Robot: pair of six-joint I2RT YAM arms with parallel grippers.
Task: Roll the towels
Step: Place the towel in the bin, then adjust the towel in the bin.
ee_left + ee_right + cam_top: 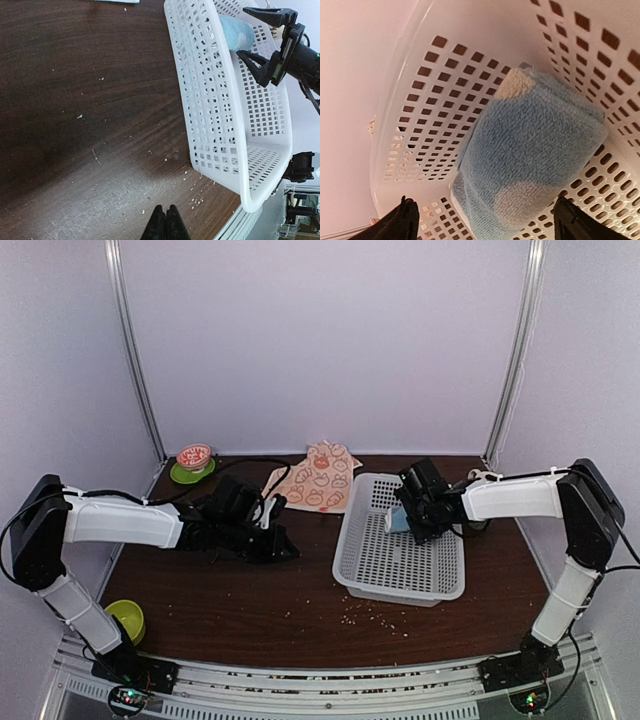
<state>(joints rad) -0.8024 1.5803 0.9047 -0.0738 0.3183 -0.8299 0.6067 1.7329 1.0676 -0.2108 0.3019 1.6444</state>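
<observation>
Right gripper [482,200] hangs spread wide, gripping nothing, over rolled blue towel [535,150] in white basket [420,125]. Left gripper [166,210] is closed tight, empty.

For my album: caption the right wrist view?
Open right gripper over rolled light blue cloth towel in white plastic basket.

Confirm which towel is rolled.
The light blue towel: it sits as a rolled bundle inside the white basket. The cream rabbit-print towel lies loose and unrolled on the table behind the basket.
</observation>
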